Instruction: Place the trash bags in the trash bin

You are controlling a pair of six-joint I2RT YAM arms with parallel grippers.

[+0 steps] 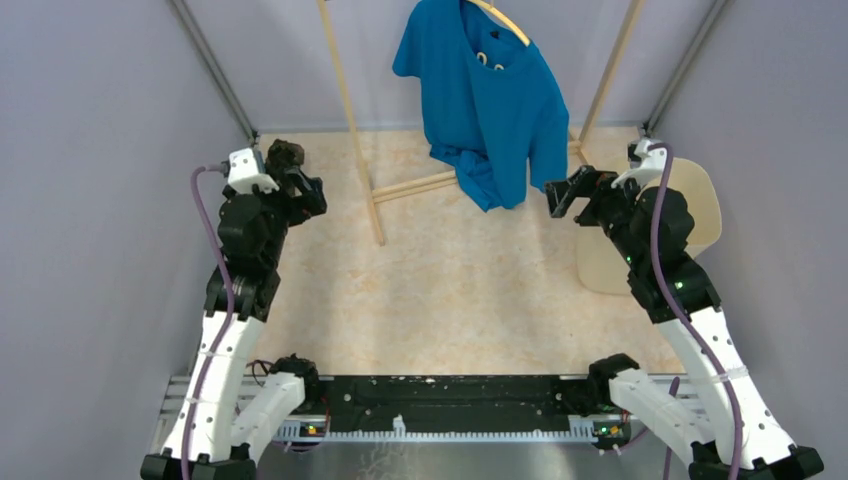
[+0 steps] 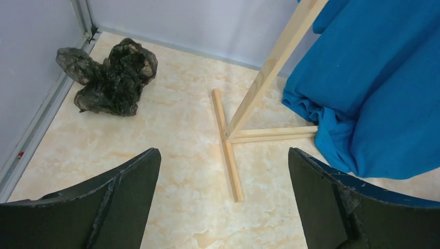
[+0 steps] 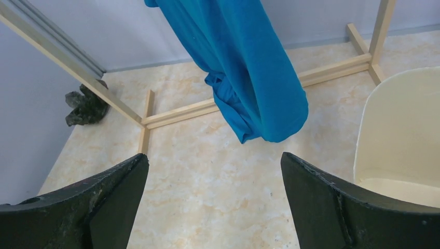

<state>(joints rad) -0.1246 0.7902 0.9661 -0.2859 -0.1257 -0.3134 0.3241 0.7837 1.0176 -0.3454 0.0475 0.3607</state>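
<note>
Walls [image 1: 90, 200] of plain lilac-grey close the space on three sides, and a floor [image 1: 450, 290] of cream, marble-veined tile runs between them. A grey metal strut [image 1: 215, 75] leans up the far left corner.

At the foot of the left wall, near that corner, the trash bag [image 2: 109, 78] lies crumpled in a dark, crinkly heap on the tile, with nothing touching it. The left gripper [image 2: 223, 153] hangs above the floor on the near side of the bag, its jaws wide apart and empty.

Toward the middle stands a pale wooden rack [image 2: 270, 67], its slanted post meeting a foot bar that lies flat on the floor. A blue T-shirt [image 1: 485, 110] hangs from the rack on a hanger, its bunched lower end hanging near the tile.

Right of the shirt, the right gripper [image 3: 214, 156] is raised over bare floor, jaws likewise spread with nothing between them. Just beside it, against the right wall, sits the trash bin [image 3: 404, 129], smooth and cream, partly hidden behind the right arm in the top view; whether it stands upright cannot be told. Bag and bin are well apart, on opposite sides of the room.
</note>
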